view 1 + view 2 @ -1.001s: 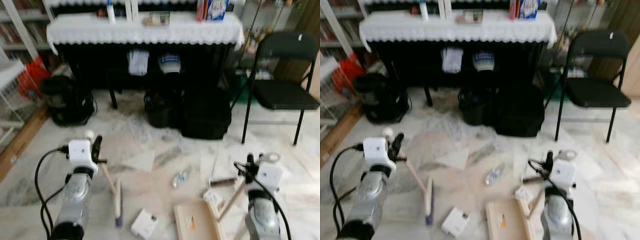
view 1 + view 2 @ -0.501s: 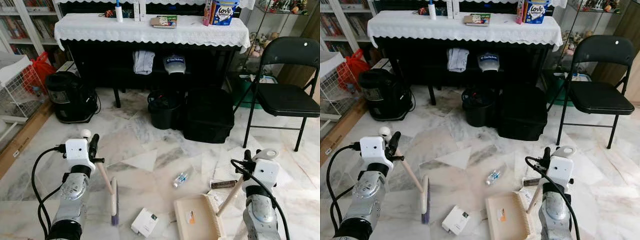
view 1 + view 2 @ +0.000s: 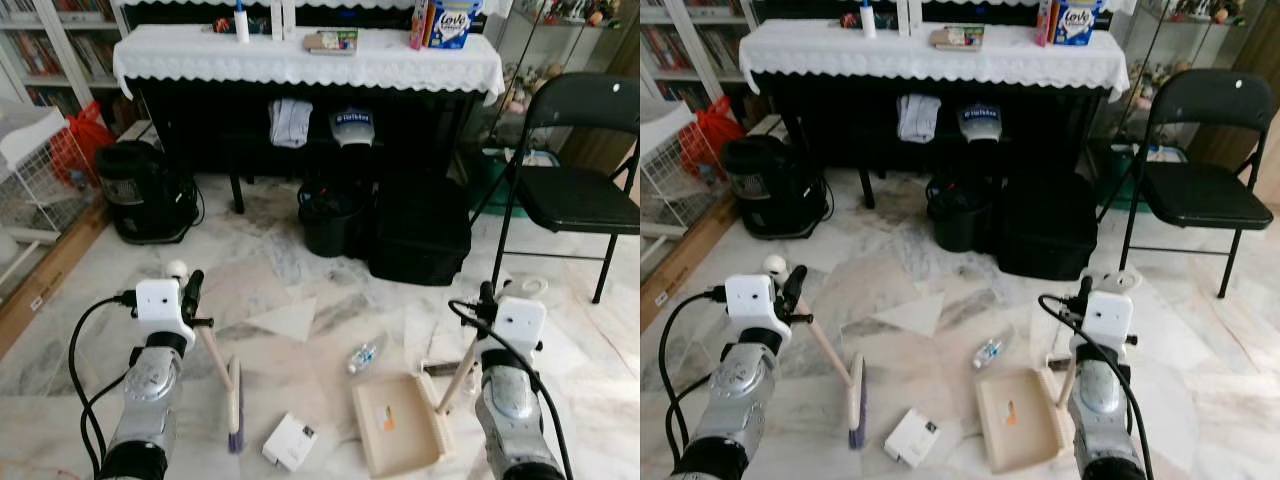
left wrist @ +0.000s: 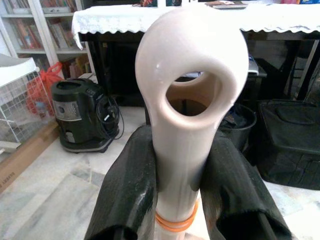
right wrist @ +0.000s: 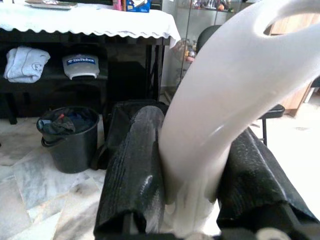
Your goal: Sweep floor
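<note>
My left gripper (image 3: 189, 297) is shut on the beige handle of a broom (image 3: 216, 361). The handle's shaft fills the space between the black fingers (image 4: 131, 190) in the left wrist view. Its brush head (image 3: 235, 405) rests on the marble floor. My right gripper (image 3: 486, 300) is shut on the pale handle (image 5: 220, 115) of a beige dustpan (image 3: 398, 425), which lies flat on the floor. Between brush and pan lie a white box (image 3: 290, 442) and a small plastic bottle (image 3: 361, 356).
Ahead stands a black table with a white lace cloth (image 3: 300, 55), with a black bucket (image 3: 330, 215) and a black bag (image 3: 420, 230) under it. A black appliance (image 3: 145, 195) sits at the left, beside a wire cage (image 3: 30, 170). A folding chair (image 3: 575, 190) stands at the right.
The view sharpened and shifted slightly. My right gripper moved a little left and forward, and the dustpan turned with it. The broom and left gripper stay about where they were.
</note>
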Robot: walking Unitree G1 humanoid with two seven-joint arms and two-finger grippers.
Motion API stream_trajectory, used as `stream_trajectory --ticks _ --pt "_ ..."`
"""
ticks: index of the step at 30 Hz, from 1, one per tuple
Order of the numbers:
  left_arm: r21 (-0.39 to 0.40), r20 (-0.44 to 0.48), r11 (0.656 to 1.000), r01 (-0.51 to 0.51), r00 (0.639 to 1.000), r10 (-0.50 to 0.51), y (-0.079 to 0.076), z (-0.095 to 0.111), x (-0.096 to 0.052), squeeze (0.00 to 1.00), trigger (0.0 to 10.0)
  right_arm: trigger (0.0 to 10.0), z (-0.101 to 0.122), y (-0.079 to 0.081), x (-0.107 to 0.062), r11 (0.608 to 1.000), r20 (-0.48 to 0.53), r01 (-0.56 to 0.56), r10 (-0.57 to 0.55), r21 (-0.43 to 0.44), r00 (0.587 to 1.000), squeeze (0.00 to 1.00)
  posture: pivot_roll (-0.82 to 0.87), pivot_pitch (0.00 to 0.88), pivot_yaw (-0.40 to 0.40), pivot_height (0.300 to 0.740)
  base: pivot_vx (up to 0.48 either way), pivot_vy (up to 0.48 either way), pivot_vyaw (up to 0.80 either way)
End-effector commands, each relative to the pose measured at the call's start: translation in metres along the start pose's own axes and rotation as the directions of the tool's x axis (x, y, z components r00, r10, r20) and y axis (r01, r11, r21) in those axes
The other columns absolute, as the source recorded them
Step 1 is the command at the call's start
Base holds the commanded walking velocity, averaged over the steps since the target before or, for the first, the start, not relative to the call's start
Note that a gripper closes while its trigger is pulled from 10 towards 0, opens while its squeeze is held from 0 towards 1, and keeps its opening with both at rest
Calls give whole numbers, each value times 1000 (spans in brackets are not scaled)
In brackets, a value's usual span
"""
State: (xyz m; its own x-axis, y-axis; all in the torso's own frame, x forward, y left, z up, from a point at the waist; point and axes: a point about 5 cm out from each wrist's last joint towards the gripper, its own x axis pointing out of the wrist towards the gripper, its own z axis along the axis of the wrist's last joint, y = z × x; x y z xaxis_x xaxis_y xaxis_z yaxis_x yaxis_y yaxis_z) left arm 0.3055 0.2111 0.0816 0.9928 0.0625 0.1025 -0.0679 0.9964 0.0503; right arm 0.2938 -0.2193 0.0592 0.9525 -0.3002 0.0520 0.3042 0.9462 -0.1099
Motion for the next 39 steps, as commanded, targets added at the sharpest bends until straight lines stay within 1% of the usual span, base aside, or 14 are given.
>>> stream_trajectory --ticks 1,2,5,8,10,12,13,16,23,30,35,39 --pt "-12 48 1000 3 999 -2 0 9 3 0 10000 10000 4 1 4 1000 16 4 -4 28 1000 0 -123 35 10 740 0 0 0" --pt "-16 50 1000 8 999 -7 -1 9 3 0 10000 10000 0 2 4 999 -6 -3 3 34 1000 0 -114 41 10 740 0 0 0" --pt "-17 50 1000 10 999 -9 -1 9 3 0 10000 10000 -1 3 4 999 -13 -5 5 34 1000 0 -114 41 10 740 0 0 0" --pt "-21 48 1000 21 999 -20 -2 9 2 0 10000 10000 -10 7 -1 999 -56 -22 24 43 998 0 -109 42 11 740 0 0 0" --pt "-25 43 999 33 999 -32 -3 8 1 0 10000 10000 -18 11 -7 996 -93 -22 29 82 995 0 -108 43 11 740 0 0 0" --pt "-28 40 999 40 998 -39 -3 8 1 0 10000 10000 -21 14 -9 992 -118 -15 30 122 993 0 -109 42 11 740 0 0 0" --pt "-29 38 999 43 998 -42 -3 8 1 0 10000 10000 -22 16 -10 989 -123 -13 32 147 992 0 -109 42 11 740 0 0 0" --pt "-29 38 999 46 998 -45 -3 8 2 0 10000 10000 -21 17 -10 987 -121 -17 37 163 992 0 -110 43 11 740 0 0 0" --pt "-39 38 998 56 998 -54 -5 8 3 0 10000 10000 -20 20 -13 972 -116 -46 74 229 990 0 -117 42 6 740 0 0 0" --pt "-46 34 997 59 998 -58 -7 7 3 0 10000 10000 -20 14 -16 975 -108 -34 59 220 992 0 -121 40 6 740 0 0 0" --pt "-53 32 997 64 998 -62 -8 7 3 0 10000 10000 -26 5 -17 990 -119 -6 23 140 993 0 -121 38 4 740 0 0 0" --pt "-57 28 996 63 998 -61 -7 6 3 0 10000 10000 -29 4 -19 994 -130 -32 45 102 991 0 -117 36 4 740 0 0 0"
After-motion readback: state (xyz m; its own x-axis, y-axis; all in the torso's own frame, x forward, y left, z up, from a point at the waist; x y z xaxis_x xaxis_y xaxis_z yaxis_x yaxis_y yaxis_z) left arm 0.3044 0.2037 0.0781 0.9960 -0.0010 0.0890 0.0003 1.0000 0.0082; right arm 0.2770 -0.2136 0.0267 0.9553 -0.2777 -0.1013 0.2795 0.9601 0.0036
